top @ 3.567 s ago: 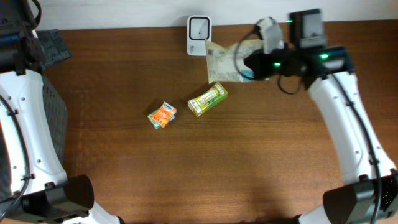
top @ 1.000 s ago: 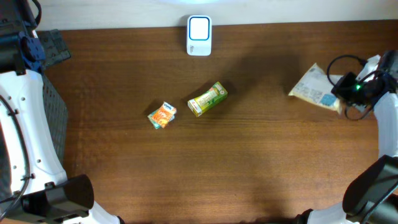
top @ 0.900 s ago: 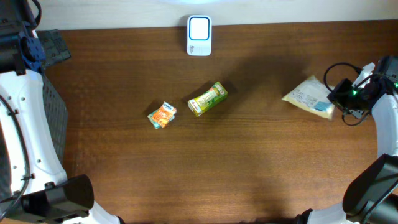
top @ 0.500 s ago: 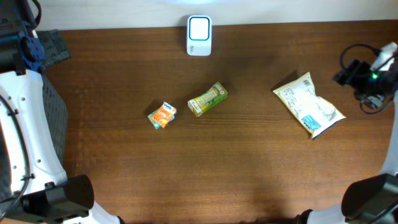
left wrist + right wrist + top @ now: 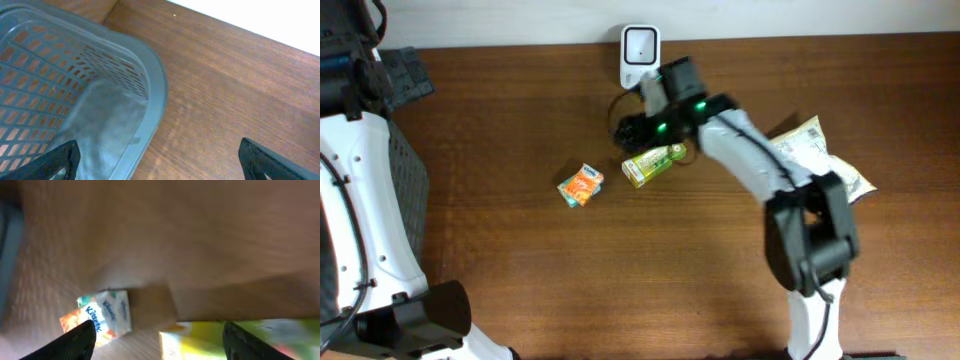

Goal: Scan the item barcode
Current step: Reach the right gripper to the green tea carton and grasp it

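Your left gripper (image 5: 160, 161) is spread as wide as it goes and holds nothing. It is parked at the table's 9 o'clock side over the grey mesh basket (image 5: 150, 85), probably to stay out of the work.

Next comes the Kleenex tissue pack (image 5: 581, 185), lying flat on the wooden table (image 5: 620, 280) near centre. It is just at 9 o'clock of the green drink carton (image 5: 655, 162) and apart from it.

Your right gripper (image 5: 165, 339) is wide open with nothing clamped. In the overhead view it sits at about 11 o'clock of the carton, with the arm stretched across from the 3 o'clock side. In the right wrist view the carton's end shows low between the fingers, so this looks like lining up a grab. The view is blurred and I can't tell if anything touches.

The white barcode scanner (image 5: 640, 45) stands at the 12 o'clock edge, window up, so the carton has a short carry to it.

The snack bag (image 5: 808, 135) lies towards 3 o'clock, partly under the arm.
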Action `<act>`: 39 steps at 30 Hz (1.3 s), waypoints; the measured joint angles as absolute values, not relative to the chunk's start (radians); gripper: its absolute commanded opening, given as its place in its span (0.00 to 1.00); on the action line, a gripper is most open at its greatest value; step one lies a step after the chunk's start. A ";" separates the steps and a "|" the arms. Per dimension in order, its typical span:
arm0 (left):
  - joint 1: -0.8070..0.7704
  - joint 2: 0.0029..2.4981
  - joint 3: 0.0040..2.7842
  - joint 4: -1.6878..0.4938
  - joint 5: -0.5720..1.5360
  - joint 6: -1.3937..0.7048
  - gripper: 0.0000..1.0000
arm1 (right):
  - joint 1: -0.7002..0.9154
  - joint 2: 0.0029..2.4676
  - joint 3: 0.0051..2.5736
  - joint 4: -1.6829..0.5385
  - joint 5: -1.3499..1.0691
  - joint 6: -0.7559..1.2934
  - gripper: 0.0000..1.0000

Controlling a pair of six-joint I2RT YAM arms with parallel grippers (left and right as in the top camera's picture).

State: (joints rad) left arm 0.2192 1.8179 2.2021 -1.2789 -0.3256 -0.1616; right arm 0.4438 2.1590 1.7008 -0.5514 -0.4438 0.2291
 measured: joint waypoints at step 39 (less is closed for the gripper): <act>0.221 1.818 2.202 -1.279 -0.326 -0.162 0.99 | 0.408 2.188 1.709 -0.862 -0.116 0.316 0.82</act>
State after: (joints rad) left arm 0.2214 1.8179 2.2021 -1.2785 -0.3256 -0.1616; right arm 0.4084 2.1880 1.7088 -0.8616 -0.1162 0.3157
